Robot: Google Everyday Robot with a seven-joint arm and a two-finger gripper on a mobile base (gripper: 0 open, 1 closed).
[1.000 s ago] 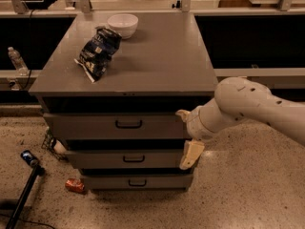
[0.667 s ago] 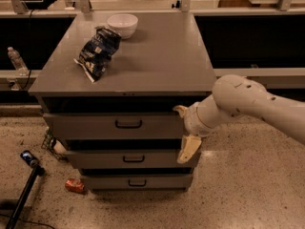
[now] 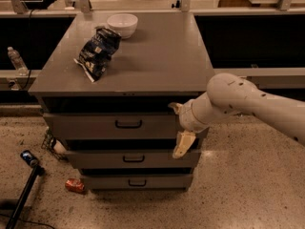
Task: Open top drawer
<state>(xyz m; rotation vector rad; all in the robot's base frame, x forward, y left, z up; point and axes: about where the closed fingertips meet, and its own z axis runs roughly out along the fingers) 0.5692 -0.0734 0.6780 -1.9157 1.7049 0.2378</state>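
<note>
1. The gray cabinet top (image 3: 157, 56) carries a white bowl (image 3: 122, 24) at its far edge and a crumpled dark chip bag (image 3: 97, 51) just nearer, to the left.
2. The speckled floor (image 3: 248, 185) carries a red can (image 3: 75, 185) near the cabinet's left foot.
3. The gripper (image 3: 179, 128) hangs at the top drawer (image 3: 114, 125)'s right end.

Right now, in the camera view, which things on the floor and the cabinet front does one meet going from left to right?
Black pole → crushed red can → top drawer's loop handle → gripper at the right end of the top drawer → the arm's white elbow.
</note>
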